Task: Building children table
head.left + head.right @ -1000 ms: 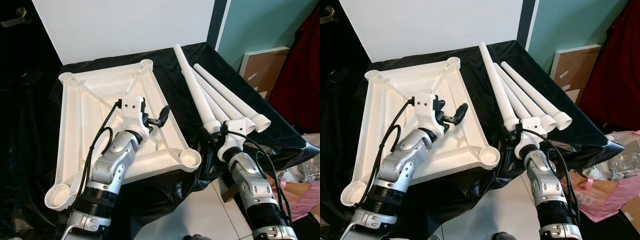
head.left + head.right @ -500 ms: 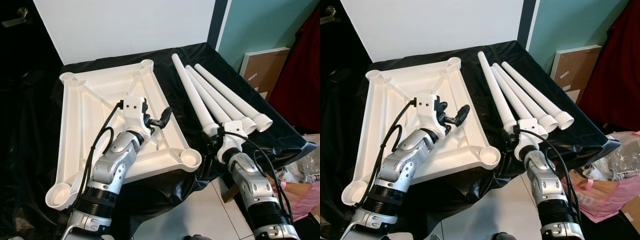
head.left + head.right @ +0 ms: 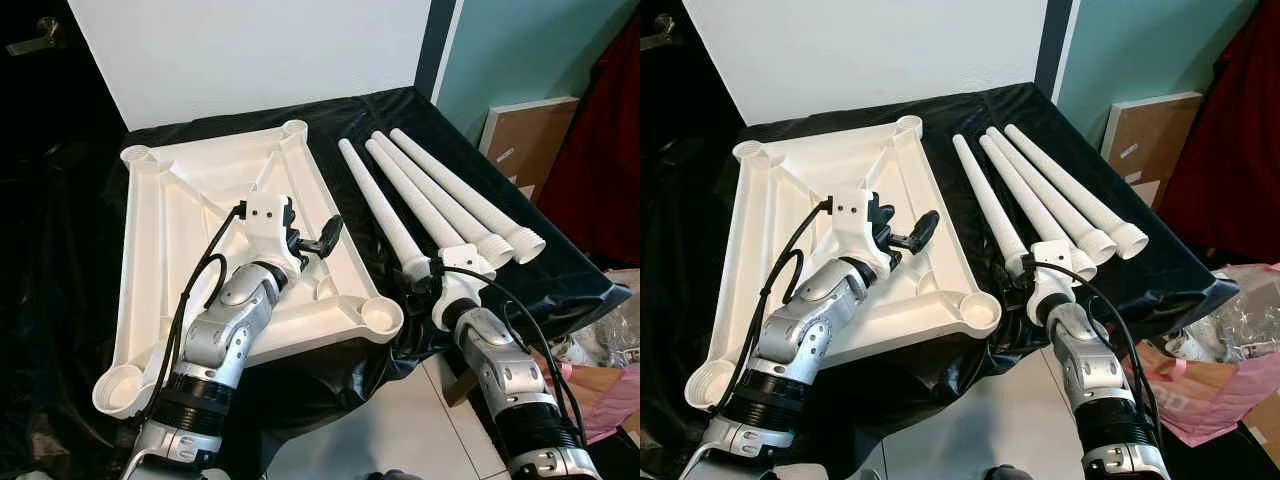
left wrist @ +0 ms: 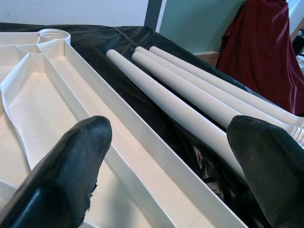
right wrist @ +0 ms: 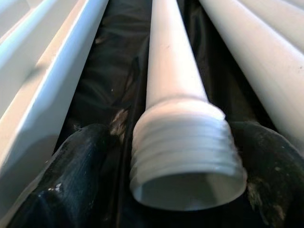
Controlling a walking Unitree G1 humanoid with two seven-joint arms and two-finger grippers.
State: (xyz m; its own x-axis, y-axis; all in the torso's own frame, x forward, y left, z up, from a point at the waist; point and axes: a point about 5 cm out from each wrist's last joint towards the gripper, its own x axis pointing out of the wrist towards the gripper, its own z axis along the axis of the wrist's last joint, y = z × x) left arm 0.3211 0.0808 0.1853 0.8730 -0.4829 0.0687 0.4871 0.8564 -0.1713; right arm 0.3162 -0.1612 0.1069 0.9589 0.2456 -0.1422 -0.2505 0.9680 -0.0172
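The white tabletop (image 3: 170,230) lies upside down on a black cloth, with a round leg socket (image 3: 380,316) at each corner. Four white tapered legs lie to its right. My right gripper (image 5: 185,161) is open around the threaded end of the leftmost leg (image 3: 378,205), one black finger (image 5: 71,175) on each side of the thread. The three other legs (image 3: 450,195) lie side by side beyond it, threaded ends toward me. My left gripper (image 4: 175,137) hangs open over the tabletop's right rim (image 4: 137,137), holding nothing.
A white board (image 3: 260,50) leans on the wall behind. A brown panel (image 3: 520,135) and red fabric (image 3: 600,150) stand at the right, a pink bag (image 3: 1230,375) lower right. Tile floor (image 3: 400,430) lies below the cloth's front edge.
The leftmost leg has come down with my right gripper, and its thin far tip has sunk onto the cloth. The left arm has barely moved.
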